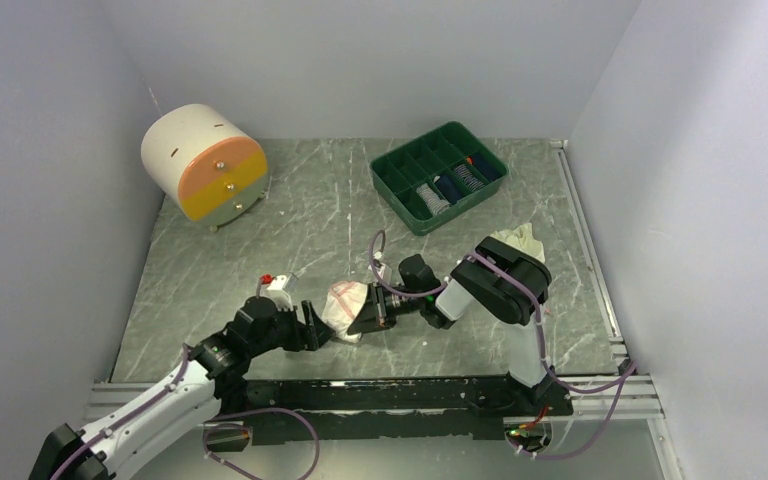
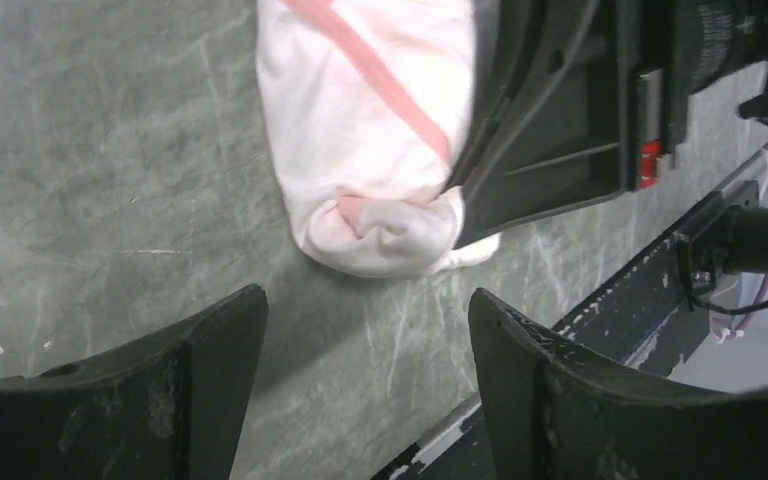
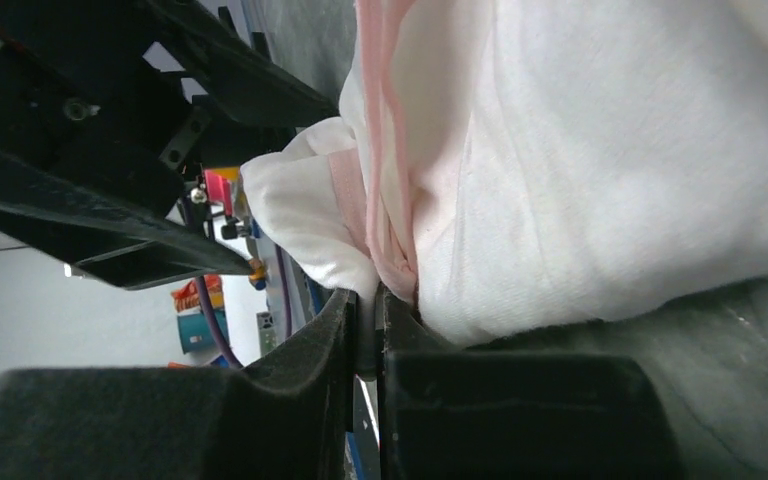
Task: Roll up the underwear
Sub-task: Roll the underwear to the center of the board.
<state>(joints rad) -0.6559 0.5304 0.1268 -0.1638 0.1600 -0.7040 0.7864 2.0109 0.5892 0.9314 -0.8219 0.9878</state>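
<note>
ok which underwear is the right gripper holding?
The white one with pink trim, mid-table: the right gripper is pinched shut on its edge. The cream-white one lies apart by the right arm's elbow.

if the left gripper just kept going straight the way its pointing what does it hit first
Most likely the rolled end of the white-and-pink underwear, lying straight ahead of the open left gripper. The right gripper, pinching that cloth, sits close beside it; depth is hard to judge.
</note>
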